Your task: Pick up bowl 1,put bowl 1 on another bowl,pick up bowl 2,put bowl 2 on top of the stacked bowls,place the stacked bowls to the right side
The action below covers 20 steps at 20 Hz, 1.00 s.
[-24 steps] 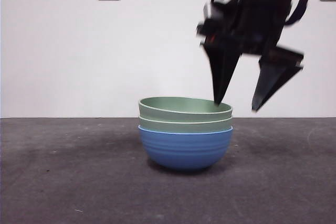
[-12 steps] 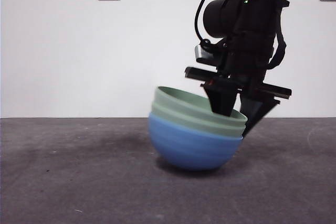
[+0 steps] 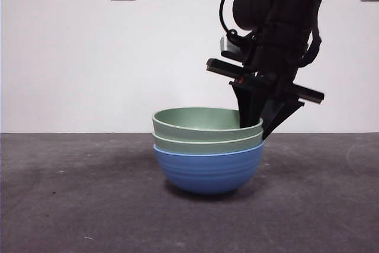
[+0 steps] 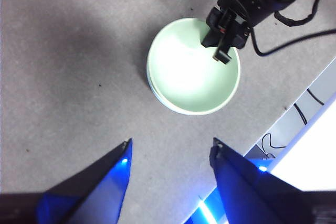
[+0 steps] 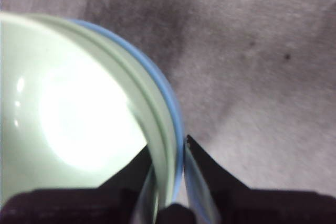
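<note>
Stack of three bowls (image 3: 208, 149) on the dark grey table (image 3: 71, 205), near its middle as the front view shows it. Blue bowl (image 3: 208, 170) at the base; two pale green bowls nested inside, the upper one (image 3: 207, 121) open to the camera and the lower one (image 3: 207, 142) showing only as a rim band. Both stacking steps therefore look done.

My right gripper (image 3: 259, 130) pinches the stack's rim on one side — one jaw inside the top bowl, the other outside against the blue wall, narrowed onto all three rims. The stack sits level, its base on the table as far as I can tell.

My left gripper (image 4: 170, 169) waits high above with jaws wide, holding nothing.

Remaining, in my judgement — carrying the stack to the right side and releasing it.
</note>
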Tool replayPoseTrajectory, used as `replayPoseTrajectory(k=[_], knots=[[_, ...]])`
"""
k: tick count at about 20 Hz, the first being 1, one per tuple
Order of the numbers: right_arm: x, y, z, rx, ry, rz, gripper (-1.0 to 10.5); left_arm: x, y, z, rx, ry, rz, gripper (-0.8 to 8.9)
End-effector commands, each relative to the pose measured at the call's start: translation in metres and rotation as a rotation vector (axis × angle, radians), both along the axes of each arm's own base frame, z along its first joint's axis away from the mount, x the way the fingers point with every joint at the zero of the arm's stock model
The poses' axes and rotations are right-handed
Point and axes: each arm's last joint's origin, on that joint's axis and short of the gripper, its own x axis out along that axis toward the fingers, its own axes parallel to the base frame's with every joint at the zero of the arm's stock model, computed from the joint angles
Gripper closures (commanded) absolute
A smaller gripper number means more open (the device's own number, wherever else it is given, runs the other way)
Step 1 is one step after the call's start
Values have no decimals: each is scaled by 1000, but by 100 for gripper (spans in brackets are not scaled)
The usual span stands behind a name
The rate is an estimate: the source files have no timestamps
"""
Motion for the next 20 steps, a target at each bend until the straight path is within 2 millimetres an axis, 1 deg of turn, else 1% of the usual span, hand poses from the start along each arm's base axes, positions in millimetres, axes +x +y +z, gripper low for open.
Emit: replayPoseTrajectory(k=[1, 3, 6, 10, 13, 15, 16, 20], knots=[[-4, -10, 16, 15, -45, -4, 958, 2, 0, 1, -2, -21, -8, 562], [-4, -24, 30, 33, -85, -42, 958, 2, -1, 1, -4, -26, -10, 562], [3, -53, 45, 48, -131, -127, 958, 2, -1, 1, -4, -26, -11, 562], [19, -100, 46, 44, -156, -274, 958, 2, -1, 1, -4, -25, -11, 562], [30, -130, 49, 56, -215, -369, 959, 2, 0, 1, -3, -23, -11, 562], [35, -142, 43, 50, -204, -407, 959, 2, -1, 1, -5, -26, -10, 562], [38, -145, 37, 44, -187, -418, 959, 2, -1, 2, -9, -31, -10, 562], [51, -147, 11, 25, -128, -422, 959, 3, -1, 2, -15, -37, -8, 562]])
